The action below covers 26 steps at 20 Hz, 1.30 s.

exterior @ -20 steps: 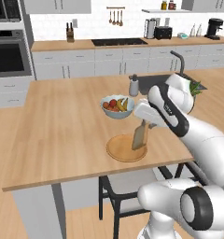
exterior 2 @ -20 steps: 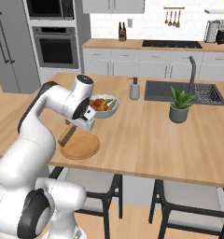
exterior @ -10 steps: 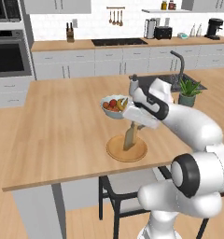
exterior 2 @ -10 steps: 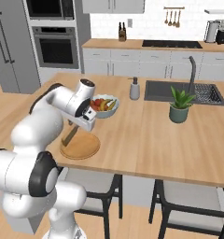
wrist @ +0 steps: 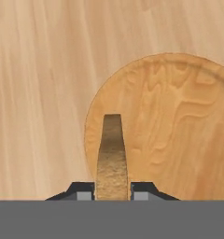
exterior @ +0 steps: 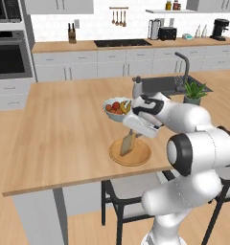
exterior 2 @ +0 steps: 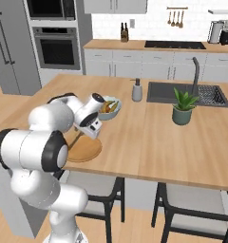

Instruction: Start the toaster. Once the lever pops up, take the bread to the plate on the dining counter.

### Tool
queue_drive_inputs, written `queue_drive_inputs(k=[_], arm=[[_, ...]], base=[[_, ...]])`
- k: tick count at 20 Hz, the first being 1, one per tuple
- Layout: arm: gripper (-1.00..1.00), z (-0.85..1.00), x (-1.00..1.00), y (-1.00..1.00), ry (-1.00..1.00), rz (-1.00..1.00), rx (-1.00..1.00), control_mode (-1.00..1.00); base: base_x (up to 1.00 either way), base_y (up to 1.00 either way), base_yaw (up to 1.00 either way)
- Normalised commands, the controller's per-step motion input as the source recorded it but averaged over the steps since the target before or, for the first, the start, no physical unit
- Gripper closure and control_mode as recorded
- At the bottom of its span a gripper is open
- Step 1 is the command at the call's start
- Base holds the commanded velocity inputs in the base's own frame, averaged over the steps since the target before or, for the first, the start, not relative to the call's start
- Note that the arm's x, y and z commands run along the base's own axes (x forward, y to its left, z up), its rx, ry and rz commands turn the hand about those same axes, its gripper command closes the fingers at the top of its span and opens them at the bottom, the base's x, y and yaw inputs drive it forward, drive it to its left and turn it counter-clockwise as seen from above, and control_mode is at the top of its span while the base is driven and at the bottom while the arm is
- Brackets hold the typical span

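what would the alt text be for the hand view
Seen edge-on, a tan slice of bread is pinched between the gripper fingertips, hanging over the left part of a round wooden plate. The plate sits on the light-wood dining counter.

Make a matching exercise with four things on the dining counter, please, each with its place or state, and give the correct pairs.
Things:
1. bread
2. plate
3. white fruit bowl
4. potted plant

Places or states:
A. beside the sink
B. flat on the dining counter, under the bread
C. held on edge in the hand
D. just behind the plate

Pairs: 1-C, 2-B, 3-D, 4-A
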Motion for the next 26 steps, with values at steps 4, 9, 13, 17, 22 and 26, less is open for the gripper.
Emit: queue_drive_inputs(k=[4,9,13,17,22,26], arm=[[1.00,-0.17,0.29,0.00,0.00,0.06,0.15,-1.00],[1.00,-0.11,0.22,0.00,0.00,0.07,0.08,-1.00],[1.00,-0.41,0.12,0.00,0.05,0.06,0.03,-1.00],[1.00,-0.43,0.03,0.00,0.04,0.02,0.01,-1.00],[-1.00,-0.35,0.00,0.00,0.00,0.00,0.00,-1.00],[-1.00,-0.31,0.00,0.00,0.00,0.00,0.00,-1.00]], base=[[0.00,0.00,0.00],[0.00,0.00,0.00],[0.00,0.00,0.00],[0.00,0.00,0.00],[0.00,0.00,0.00],[0.00,0.00,0.00]])
